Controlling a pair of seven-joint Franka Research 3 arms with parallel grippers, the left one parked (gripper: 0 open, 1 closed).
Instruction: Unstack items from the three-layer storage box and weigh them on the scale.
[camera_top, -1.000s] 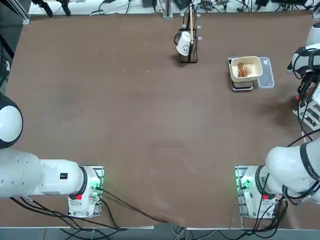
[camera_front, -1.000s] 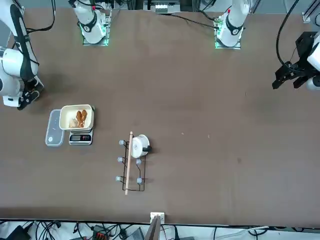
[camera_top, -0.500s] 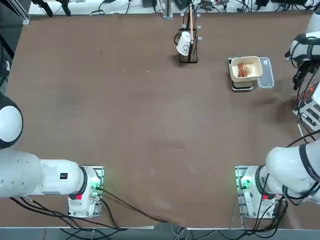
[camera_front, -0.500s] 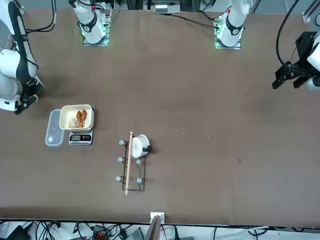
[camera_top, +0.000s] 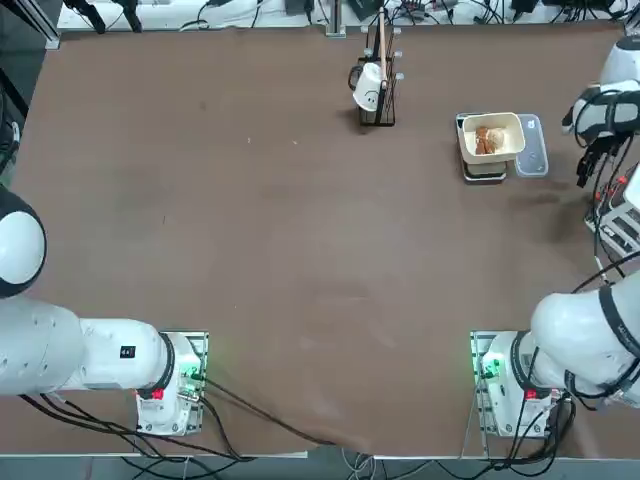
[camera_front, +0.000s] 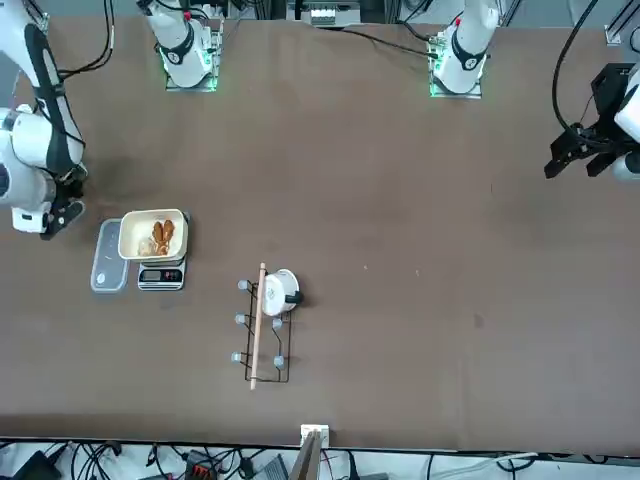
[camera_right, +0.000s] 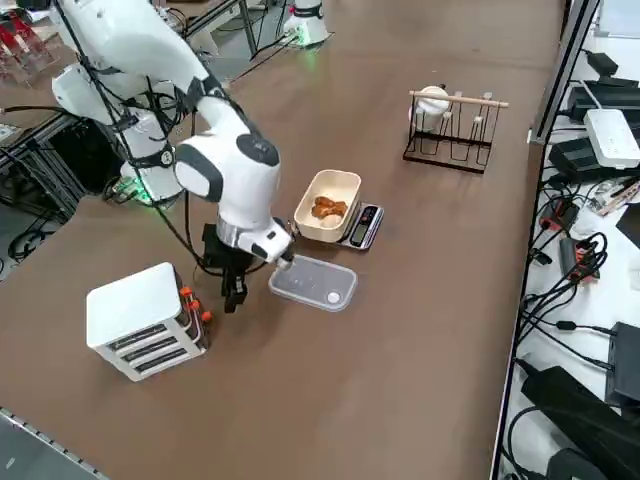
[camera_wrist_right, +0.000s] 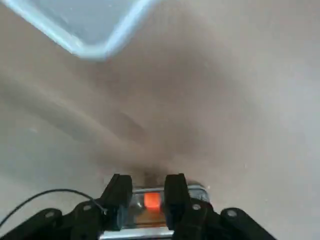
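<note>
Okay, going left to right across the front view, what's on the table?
Right gripper → clear plastic panel → cream bowl holding the items, on the scale → black wire rack with a white cup.

Even overhead light, sharp wide views, soft wrist view.

Table (camera_top: 300, 220) lit evenly and bright in top, front and side views; no glare on its matte brown surface. Soft shadow lies near the table's right edge by the right arm (camera_top: 600, 110), another under that arm in the side view. Green lamps glow at both arm bases (camera_top: 490, 368). Rack (camera_top: 378, 80) and bowl (camera_top: 492, 137) read crisp. Wrist view is washed pale: clear panel (camera_wrist_right: 85, 25) blurred, a diffuse shadow band on the table ahead of the fingers (camera_wrist_right: 120, 192), which are dark and somewhat soft.
</note>
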